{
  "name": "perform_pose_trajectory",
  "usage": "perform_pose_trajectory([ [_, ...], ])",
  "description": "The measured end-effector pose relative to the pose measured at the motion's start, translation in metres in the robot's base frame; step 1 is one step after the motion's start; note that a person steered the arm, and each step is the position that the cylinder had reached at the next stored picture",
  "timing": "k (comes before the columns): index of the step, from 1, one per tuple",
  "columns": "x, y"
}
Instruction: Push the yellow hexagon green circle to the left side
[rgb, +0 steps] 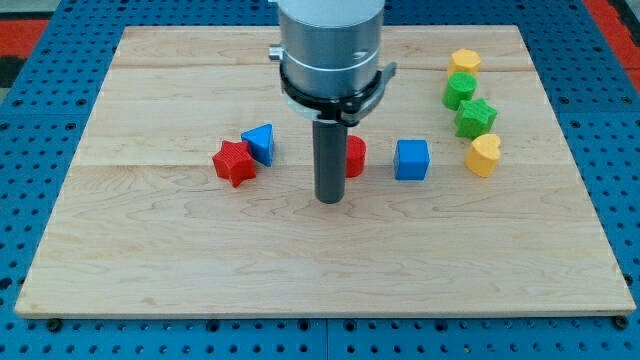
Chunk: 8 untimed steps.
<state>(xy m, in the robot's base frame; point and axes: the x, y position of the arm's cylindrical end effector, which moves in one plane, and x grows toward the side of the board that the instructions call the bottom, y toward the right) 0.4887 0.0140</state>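
yellow hexagon (464, 61) and green circle (460, 90) are seen touching, stacked near the board's (150, 260) top right corner. my tip (329, 200) is set down near board centre, well apart from both; no claw is fitted.

Two task blocks, upper right of the board

We list first the yellow hexagon (464, 61): a small, bright yellow, six-sided block lying flat on the wooden board (150, 250), close to the board's far edge toward the view's top right. Just below it, touching or very nearly touching, we list the green circle (460, 91): a small, round, bright green block, also lying flat. We see the pair stacked one above the other in the view, the yellow piece uppermost, both far over on the view's right side. We find both whole and fully in sight, their top faces turned up and nothing covering them.
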Motion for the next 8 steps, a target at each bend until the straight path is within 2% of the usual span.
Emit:
perform_pose_trajectory([
  [7, -0.003, 0.054],
  [8, -0.004, 0.076],
])
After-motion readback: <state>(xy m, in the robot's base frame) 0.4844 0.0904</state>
